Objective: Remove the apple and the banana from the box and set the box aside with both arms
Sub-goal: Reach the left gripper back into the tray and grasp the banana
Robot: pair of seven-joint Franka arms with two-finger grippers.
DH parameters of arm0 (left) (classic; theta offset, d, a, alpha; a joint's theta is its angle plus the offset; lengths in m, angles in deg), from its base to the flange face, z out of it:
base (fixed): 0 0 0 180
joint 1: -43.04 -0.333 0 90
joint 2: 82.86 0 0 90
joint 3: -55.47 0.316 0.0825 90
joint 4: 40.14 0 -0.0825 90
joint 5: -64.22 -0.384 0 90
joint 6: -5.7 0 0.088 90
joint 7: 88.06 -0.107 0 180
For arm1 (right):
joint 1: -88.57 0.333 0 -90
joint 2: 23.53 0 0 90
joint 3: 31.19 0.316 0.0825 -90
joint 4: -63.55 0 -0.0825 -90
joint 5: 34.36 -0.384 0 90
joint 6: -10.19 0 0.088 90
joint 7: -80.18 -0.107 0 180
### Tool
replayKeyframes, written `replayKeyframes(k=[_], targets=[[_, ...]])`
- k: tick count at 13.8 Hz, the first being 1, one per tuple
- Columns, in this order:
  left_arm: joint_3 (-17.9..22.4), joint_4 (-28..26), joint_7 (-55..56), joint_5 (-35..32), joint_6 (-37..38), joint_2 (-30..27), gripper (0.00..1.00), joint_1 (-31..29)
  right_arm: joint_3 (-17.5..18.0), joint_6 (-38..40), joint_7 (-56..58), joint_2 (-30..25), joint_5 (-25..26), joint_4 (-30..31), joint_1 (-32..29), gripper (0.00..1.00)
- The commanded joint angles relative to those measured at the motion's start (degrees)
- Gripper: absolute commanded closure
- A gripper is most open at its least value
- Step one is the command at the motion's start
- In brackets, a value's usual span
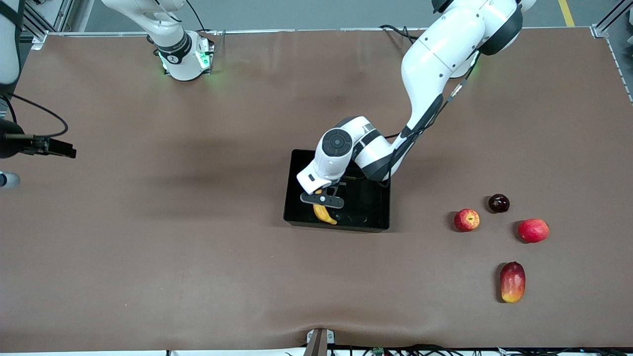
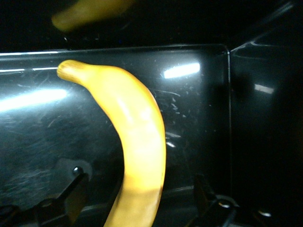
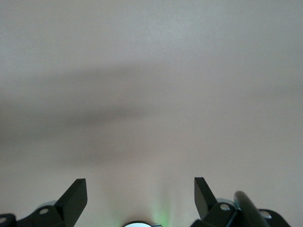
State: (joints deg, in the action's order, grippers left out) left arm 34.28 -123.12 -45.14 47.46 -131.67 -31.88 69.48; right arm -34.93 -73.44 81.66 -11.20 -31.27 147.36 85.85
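Left gripper [image 1: 322, 200], a dark two-finger tool on the white jointed left arm [image 1: 435, 54], is low inside the shallow rectangular glossy black plastic box [image 1: 296, 165], over the long curved yellow banana [image 1: 324, 213]. In the left wrist view its fingers [image 2: 71, 194] stand wide on both sides of the banana [image 2: 137, 142] without touching it, and the fruit lies on the shiny floor of the box [image 2: 199, 109] near one low wall. Right gripper [image 3: 140, 194] hangs open and empty over the bare brown table [image 1: 148, 247] at the right arm's end, where this arm is moving. From the box, at about 3 o'clock in the front view, lies the small round red apple with yellowish streaks [image 1: 467, 220]. Near the apple are a small dark red round fruit [image 1: 498, 203] at 2 o'clock from it, a larger plain red round fruit [image 1: 533, 230] at 3 o'clock, and an oval red-yellow mango [image 1: 512, 282] at 5 o'clock.
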Motion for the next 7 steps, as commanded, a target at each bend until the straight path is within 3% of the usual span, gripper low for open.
replayKeyframes(k=[1,2,3,5,7], targets=[[4.13,1.33,5.49,-1.35,-1.41,1.14,0.65,4.30,0.76,-0.57,-0.07,1.82,-0.01,-0.84,0.17,0.00],[5.27,1.33,7.69,-1.26,-1.41,1.23,0.90,5.71,0.76,-0.83,0.19,2.25,-2.71,-0.84,0.17,0.00],[6.07,1.42,9.88,-1.35,-1.32,1.05,1.00,6.94,0.76,-1.09,0.28,3.22,-6.22,-0.49,0.08,0.00],[6.69,1.42,12.09,-1.44,-0.36,-0.70,1.00,7.57,0.76,-0.83,-0.33,4.71,-11.51,0.47,0.43,0.00],[6.78,1.51,12.81,-1.53,2.36,-3.41,1.00,7.04,0.76,-0.83,-0.77,4.72,-12.67,1.35,2.44,0.00]])
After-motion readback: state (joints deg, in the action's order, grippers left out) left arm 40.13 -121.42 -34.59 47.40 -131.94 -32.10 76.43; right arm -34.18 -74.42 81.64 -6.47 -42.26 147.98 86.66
